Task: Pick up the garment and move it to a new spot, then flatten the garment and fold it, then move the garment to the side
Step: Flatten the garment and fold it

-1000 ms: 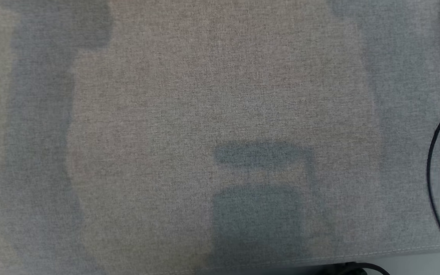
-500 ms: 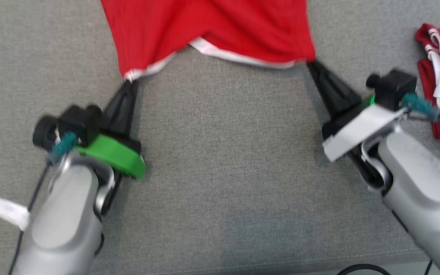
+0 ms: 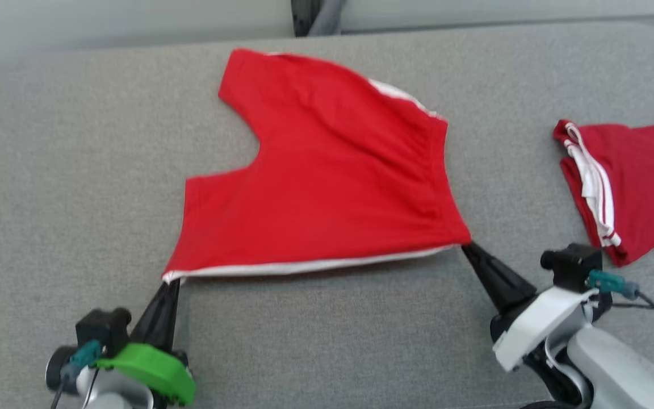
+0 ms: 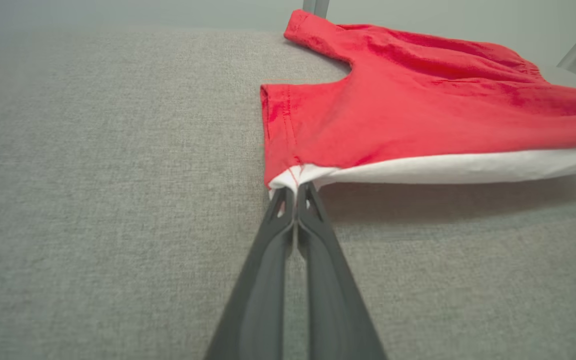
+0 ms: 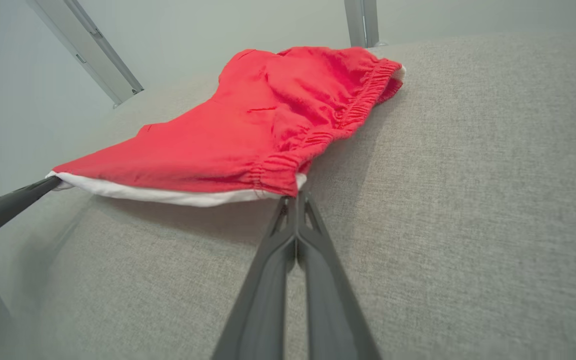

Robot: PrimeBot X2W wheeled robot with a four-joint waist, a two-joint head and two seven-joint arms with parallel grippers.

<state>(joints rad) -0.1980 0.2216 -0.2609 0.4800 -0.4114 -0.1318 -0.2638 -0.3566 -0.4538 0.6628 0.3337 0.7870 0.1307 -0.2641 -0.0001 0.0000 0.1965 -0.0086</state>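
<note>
Red shorts [image 3: 327, 182] spread on grey table [image 3: 77, 170]. Left hand [image 3: 171, 282] clamped on near left corner, right hand [image 3: 466, 247] clamped on near right corner. Another red garment [image 3: 633, 182] at right.

Red shorts [image 3: 327, 182] spread, near edge lifted

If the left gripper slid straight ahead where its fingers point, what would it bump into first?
The red shorts. The left gripper is pinching their near corner, so going straight on would likely just push into that cloth and bunch it up.
</note>
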